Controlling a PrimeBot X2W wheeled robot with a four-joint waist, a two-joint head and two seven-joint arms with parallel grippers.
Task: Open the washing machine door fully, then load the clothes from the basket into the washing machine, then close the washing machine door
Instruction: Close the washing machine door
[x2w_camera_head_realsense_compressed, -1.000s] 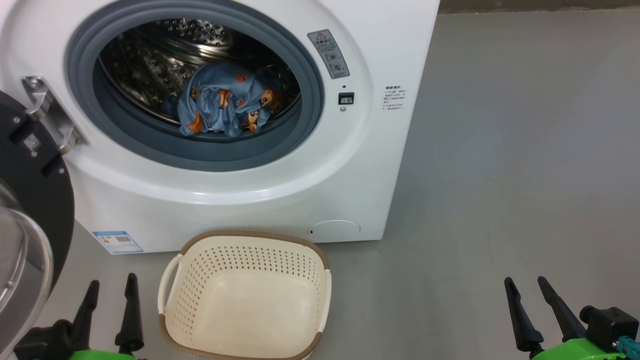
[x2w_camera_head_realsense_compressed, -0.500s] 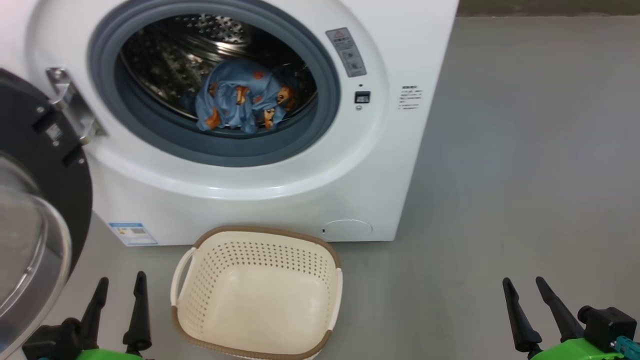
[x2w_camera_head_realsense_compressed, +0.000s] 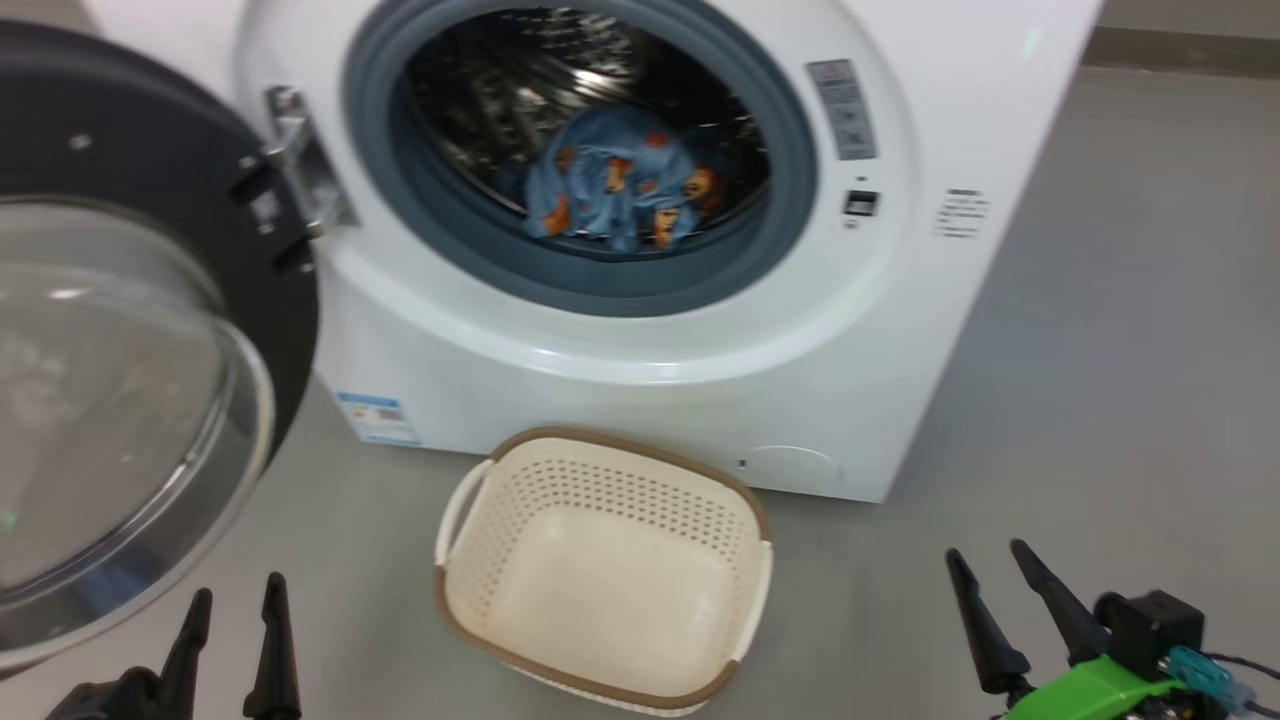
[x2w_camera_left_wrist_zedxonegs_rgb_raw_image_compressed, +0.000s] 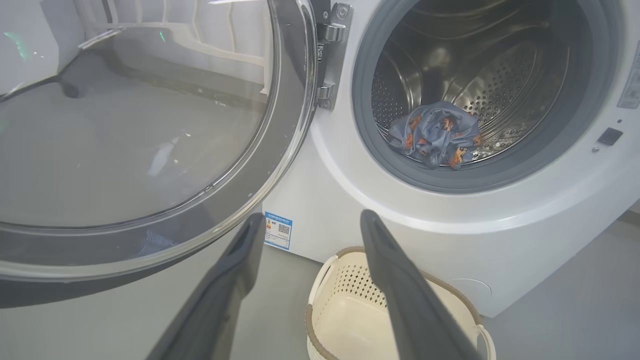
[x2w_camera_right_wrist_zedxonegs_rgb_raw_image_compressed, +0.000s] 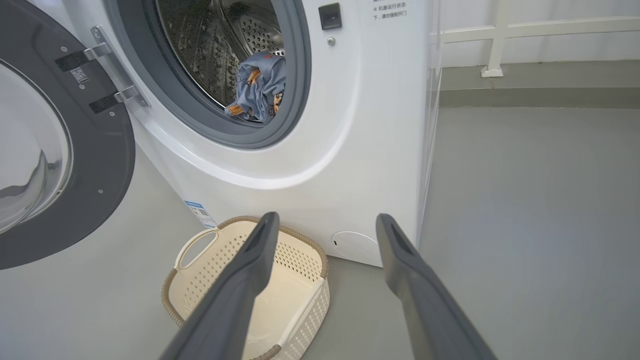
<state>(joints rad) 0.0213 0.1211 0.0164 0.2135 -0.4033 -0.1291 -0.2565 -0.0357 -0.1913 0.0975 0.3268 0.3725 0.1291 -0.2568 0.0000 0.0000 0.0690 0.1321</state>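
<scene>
**Washing machine door** (x2w_camera_head_realsense_compressed: 130, 350): swung wide at the left of the head frame, with its inner face and bulging glass bowl toward the camera. It hangs from the silver hinge (x2w_camera_head_realsense_compressed: 300, 170), left of the opening.
- Judged rigid and fairly weighty, swinging in one arc about that hinge.
- The glossy black ring and curved glass look slippery and poor for pinching.
- Best purchase is likely the ring's free edge, farthest from the hinge, pushed from behind rather than gripped. Keep off the glass bowl.
- The free edge runs off the frame's left, so its shape cannot be told.

**Clothes** (x2w_camera_head_realsense_compressed: 620, 185): a blue printed bundle lying low in the steel drum (x2w_camera_head_realsense_compressed: 500, 90), upper centre, inside the grey gasket (x2w_camera_head_realsense_compressed: 600, 290). They look soft and light. Nothing is seen hanging over the lip, so they should not foul the closing door.

**Basket** (x2w_camera_head_realsense_compressed: 620, 440): on the floor (x2w_camera_head_realsense_compressed: 1100, 400) at lower centre, just in front of the washing machine (x2w_camera_head_realsense_compressed: 620, 400), with nothing in it. Loading looks done, and closing the door is what remains.

**Left end effector** (x2w_camera_head_realsense_compressed: 236, 592): lower left, below the door's glass and apart from it. Its fingers are spread wide and hold nothing.

**Right end effector** (x2w_camera_head_realsense_compressed: 986, 550): lower right, over bare floor, likewise spread wide and empty. It is well apart from the basket and the machine.

**Risk:** a push near the hinge would give little leverage, and the fingers could slide on the gloss.
</scene>
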